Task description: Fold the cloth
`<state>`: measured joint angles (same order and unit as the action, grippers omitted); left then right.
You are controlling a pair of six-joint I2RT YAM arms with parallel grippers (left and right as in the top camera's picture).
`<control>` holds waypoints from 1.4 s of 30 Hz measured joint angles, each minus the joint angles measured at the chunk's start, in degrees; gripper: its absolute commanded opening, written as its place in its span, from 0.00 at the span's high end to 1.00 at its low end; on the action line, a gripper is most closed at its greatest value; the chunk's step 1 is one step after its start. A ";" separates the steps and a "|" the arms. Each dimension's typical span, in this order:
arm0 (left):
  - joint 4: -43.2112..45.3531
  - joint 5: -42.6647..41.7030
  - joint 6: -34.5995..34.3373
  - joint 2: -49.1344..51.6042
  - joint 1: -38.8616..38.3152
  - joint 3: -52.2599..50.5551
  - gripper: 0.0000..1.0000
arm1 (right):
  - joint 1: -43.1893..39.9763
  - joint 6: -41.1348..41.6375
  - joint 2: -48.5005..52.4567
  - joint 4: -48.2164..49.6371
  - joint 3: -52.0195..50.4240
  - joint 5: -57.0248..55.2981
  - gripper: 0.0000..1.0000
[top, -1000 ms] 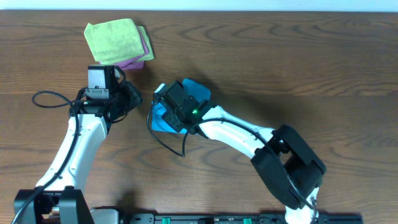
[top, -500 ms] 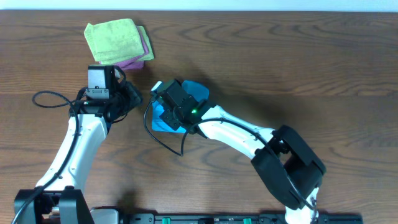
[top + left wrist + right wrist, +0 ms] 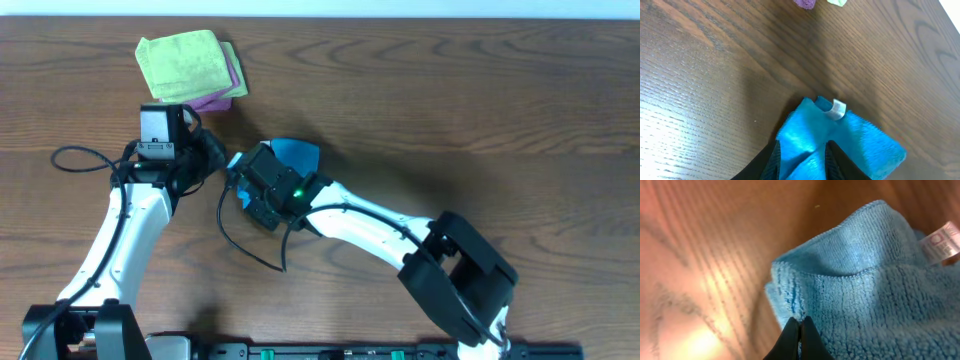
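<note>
The sky-blue cloth [image 3: 297, 153] lies bunched on the wooden table between the two arms. In the left wrist view the cloth [image 3: 850, 142] shows in the gap between the left gripper's [image 3: 803, 162] fingers, which are part open above it, with its white tag [image 3: 838, 109] at the far edge. In the right wrist view the right gripper [image 3: 800, 322] is shut on a folded edge of the cloth [image 3: 875, 295], with the tag [image 3: 941, 242] at the upper right. In the overhead view the left gripper [image 3: 218, 160] and right gripper [image 3: 243, 186] are close together, and the right wrist hides much of the cloth.
A lime-green folded cloth [image 3: 180, 62] lies on a pink-purple folded cloth [image 3: 228, 96] at the back left, just beyond the left wrist. Their edges show at the top of the left wrist view [image 3: 804, 3]. A black cable [image 3: 75, 158] loops left of the left arm.
The right gripper has moved left toward the left gripper, taking its edge of the cloth with it. The left arm has not moved.
</note>
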<state>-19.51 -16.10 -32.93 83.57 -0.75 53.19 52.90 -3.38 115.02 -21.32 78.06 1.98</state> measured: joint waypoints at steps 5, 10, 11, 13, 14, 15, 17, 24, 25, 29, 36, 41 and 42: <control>0.04 0.00 0.00 0.00 0.00 0.00 0.69 | 0.44 0.00 0.00 -0.55 0.00 0.72 0.99; 0.04 0.00 -0.02 0.00 0.00 0.00 0.69 | 0.44 -0.26 0.00 -0.55 0.00 1.05 0.71; 0.04 0.00 0.00 0.00 0.00 0.00 0.69 | 0.44 -0.02 0.00 -0.55 0.00 1.07 0.62; 0.04 0.00 -0.02 0.00 0.00 0.00 0.69 | 0.44 0.00 -0.02 -0.50 0.00 1.09 0.51; 0.02 0.00 0.00 0.00 0.00 0.00 0.70 | 0.44 0.00 -0.02 -0.52 0.00 1.07 0.49; 0.04 0.00 -0.02 0.00 0.00 0.00 0.69 | 0.44 0.02 -0.09 -0.50 0.00 1.05 0.47; 0.04 0.00 -0.02 0.00 0.00 0.00 0.69 | 0.44 -0.20 -0.72 -0.46 0.00 1.07 0.41; 0.57 -1.22 -0.26 -0.87 -0.11 0.85 0.69 | 0.24 1.11 -5.05 0.42 -0.02 0.44 0.35; 0.83 -1.62 -0.52 -1.09 -0.20 1.16 0.69 | 0.17 1.60 -5.49 0.37 -0.02 -0.13 0.35; 0.46 -1.07 -1.40 -1.05 -0.04 1.53 0.69 | -1.22 5.42 -9.68 1.03 -0.15 -4.85 0.33; 0.42 -1.07 -3.39 -0.72 -0.04 1.49 0.69 | -8.24 11.39 -16.22 -0.52 1.14 -9.14 0.32; 0.42 -1.62 -4.90 -0.72 -0.04 1.49 0.69 | -12.20 15.89 -15.87 -2.05 1.09 -7.69 0.32; 0.42 -1.86 -5.27 -0.72 -0.04 1.49 0.69 | -12.92 16.81 -15.87 -2.10 1.09 -7.34 0.29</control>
<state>-19.09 -17.96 -38.20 82.85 -0.80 54.68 39.99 13.43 99.15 -23.42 79.15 -5.37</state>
